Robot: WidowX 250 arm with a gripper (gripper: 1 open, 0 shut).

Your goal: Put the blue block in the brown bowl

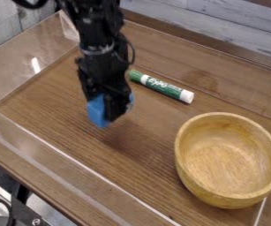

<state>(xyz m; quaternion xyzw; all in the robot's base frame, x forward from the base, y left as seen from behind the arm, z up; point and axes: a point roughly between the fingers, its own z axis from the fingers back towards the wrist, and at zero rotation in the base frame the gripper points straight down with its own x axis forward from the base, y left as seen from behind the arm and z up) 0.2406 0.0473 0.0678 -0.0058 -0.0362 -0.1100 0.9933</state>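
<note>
The gripper [106,108] points straight down from the black robot arm [95,40] and is clamped shut on the blue block [99,112]. The block sits between the jaws, with its lower end protruding below them and clear of the surface; a faint shadow lies on the table beneath it. The block hangs over the left-centre part of the wooden table [67,150], which shows dark brown grain. The brown bowl [229,158] stands upright on the table at the near right, well apart from the gripper and the block. Its interior is light tan with visible grain, and its rim is thick. A green-and-white marker [161,86] lies flat on the table beyond the bowl, just right of the arm, angled from far left to near right. A transparent panel [19,141] borders the table along the near-left edge, and a similar clear wall stands at the far left.
</note>
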